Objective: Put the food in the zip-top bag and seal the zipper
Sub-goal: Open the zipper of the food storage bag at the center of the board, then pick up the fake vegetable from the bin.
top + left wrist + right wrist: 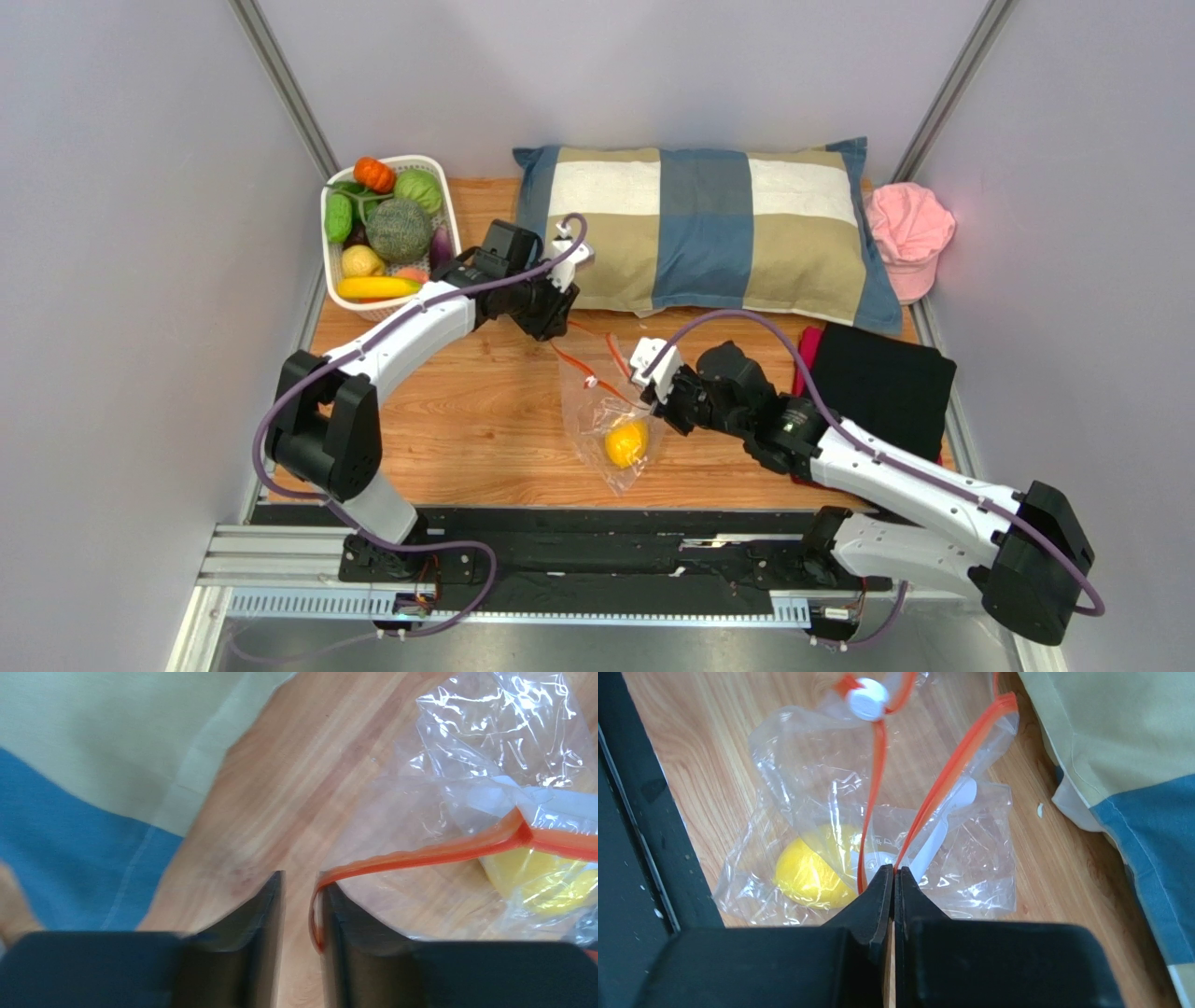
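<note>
The clear zip-top bag lies on the wooden table between my arms, with a yellow lemon inside it. Its orange-red zipper is lifted and parted. My right gripper is shut on one zipper strip, right above the lemon. My left gripper is open near the pillow; the other strip's end hangs loosely against one finger's inner face. More food sits in the white basket: a banana, a green fruit and an orange-red pumpkin.
A checked pillow lies along the back of the table, close behind my left gripper. A pink cap and a folded black cloth are at the right. A black rail runs along the near edge.
</note>
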